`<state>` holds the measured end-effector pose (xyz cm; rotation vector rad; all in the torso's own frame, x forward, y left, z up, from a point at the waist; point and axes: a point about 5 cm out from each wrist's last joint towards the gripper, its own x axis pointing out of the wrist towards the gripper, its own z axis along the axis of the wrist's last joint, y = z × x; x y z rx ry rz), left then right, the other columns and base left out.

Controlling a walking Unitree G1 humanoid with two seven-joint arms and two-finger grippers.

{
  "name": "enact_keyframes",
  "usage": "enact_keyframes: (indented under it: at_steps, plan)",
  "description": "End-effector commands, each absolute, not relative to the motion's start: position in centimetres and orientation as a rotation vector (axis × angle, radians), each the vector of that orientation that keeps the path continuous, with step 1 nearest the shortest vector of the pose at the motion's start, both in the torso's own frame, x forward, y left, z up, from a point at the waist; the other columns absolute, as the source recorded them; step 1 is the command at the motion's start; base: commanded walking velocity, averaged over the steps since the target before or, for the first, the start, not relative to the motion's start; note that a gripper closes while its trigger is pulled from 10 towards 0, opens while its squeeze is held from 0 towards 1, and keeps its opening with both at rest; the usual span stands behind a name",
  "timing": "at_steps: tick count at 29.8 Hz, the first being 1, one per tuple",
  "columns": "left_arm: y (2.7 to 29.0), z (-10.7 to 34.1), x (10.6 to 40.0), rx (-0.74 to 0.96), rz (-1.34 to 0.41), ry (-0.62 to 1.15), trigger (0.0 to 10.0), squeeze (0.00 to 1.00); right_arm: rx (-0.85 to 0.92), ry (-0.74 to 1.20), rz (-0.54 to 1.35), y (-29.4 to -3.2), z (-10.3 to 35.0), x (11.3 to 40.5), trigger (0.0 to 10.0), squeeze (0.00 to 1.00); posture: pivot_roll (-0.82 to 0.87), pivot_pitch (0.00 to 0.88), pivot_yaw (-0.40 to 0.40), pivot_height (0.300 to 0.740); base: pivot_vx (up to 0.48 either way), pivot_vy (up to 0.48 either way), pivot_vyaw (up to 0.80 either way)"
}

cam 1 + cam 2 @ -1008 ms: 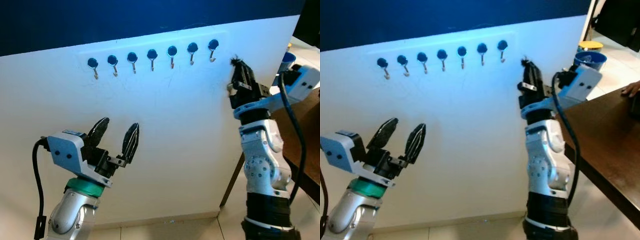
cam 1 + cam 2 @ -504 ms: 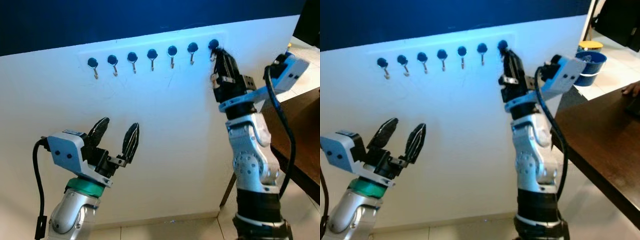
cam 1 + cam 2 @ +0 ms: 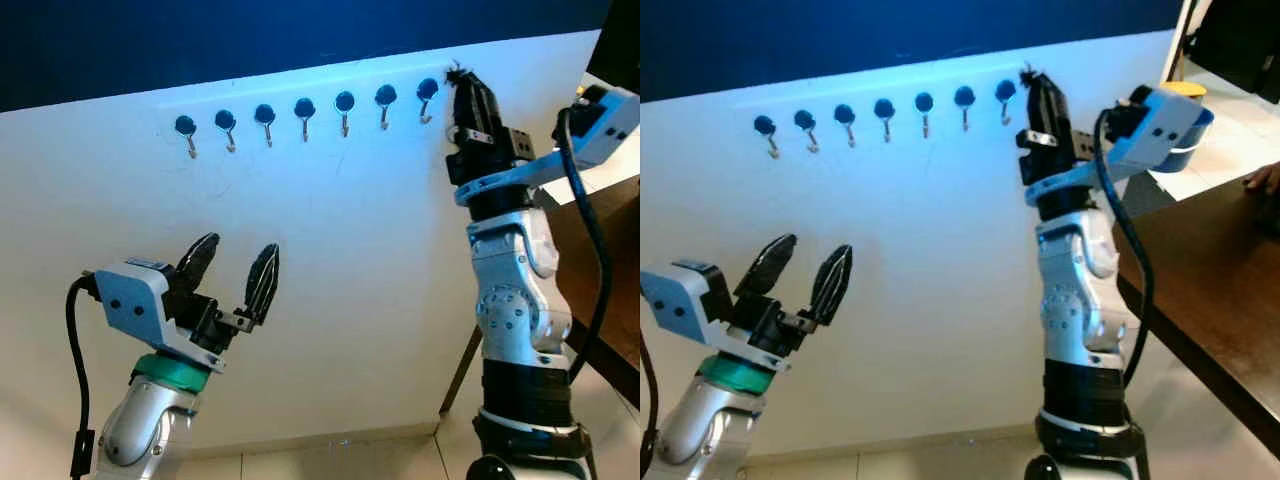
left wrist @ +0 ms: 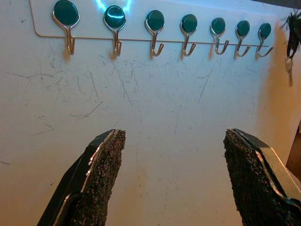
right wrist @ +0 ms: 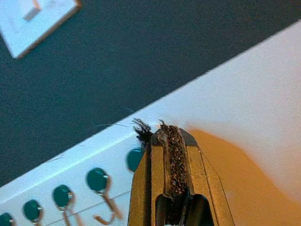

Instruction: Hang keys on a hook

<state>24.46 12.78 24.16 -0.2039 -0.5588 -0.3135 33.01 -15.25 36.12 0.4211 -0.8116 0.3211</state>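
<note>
A row of several hooks (image 3: 305,110) with round teal caps runs along the white wall. My right gripper (image 3: 463,82) is raised with its tip just right of the rightmost hook (image 3: 427,96), level with its cap. It is shut on the keys, whose black tassel (image 5: 140,132) sticks out past the closed fingers (image 5: 172,146). A silver key (image 4: 289,65) dangles below. My left gripper (image 3: 232,265) stands open lower on the left, well below the hooks, with nothing between its fingers (image 4: 101,169).
A dark wooden table (image 3: 1215,265) stands to the right, with a person's hand (image 3: 1265,178) resting at its far edge. A blue bucket (image 3: 1206,113) sits behind the right wrist. Above the white wall runs a dark blue band (image 3: 250,40).
My right gripper swung left toward the rightmost hook, then rose and shifted slightly right, so its tip now stands beside that hook's cap. The left arm has not moved.
</note>
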Motion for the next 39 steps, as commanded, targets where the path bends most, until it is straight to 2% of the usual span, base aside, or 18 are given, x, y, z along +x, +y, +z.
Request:
enact_keyframes:
  at_steps: [1, 14, 27, 39]
  plan:
    - [13.1, 23.9, 24.6, -0.202, -0.301, -0.547, 10.0, 0.00, 0.434, -0.823, 0.330, -14.9, 36.4, 33.0, 10.0, 0.00, -0.15, 0.122, 0.234, 0.740, 0.000, 0.000, 0.00]
    - [13.0, 23.9, 24.7, -0.201, -0.306, -0.544, 10.0, 0.00, 0.420, -0.752, 0.340, -14.7, 35.1, 33.5, 10.0, 0.00, -0.15, 0.123, 0.238, 0.740, 0.000, 0.000, 0.00]
    - [13.0, 23.9, 24.6, -0.200, -0.305, -0.543, 10.0, 0.00, 0.336, -0.661, 0.523, -12.0, 33.9, 33.2, 10.0, 0.00, -0.15, 0.121, 0.239, 0.740, 0.000, 0.000, 0.00]
    - [13.1, 23.8, 24.6, -0.199, -0.305, -0.543, 10.0, 0.00, 0.282, -0.568, 0.485, -11.8, 32.4, 33.8, 10.0, 0.00, -0.15, 0.121, 0.239, 0.740, 0.000, 0.000, 0.00]
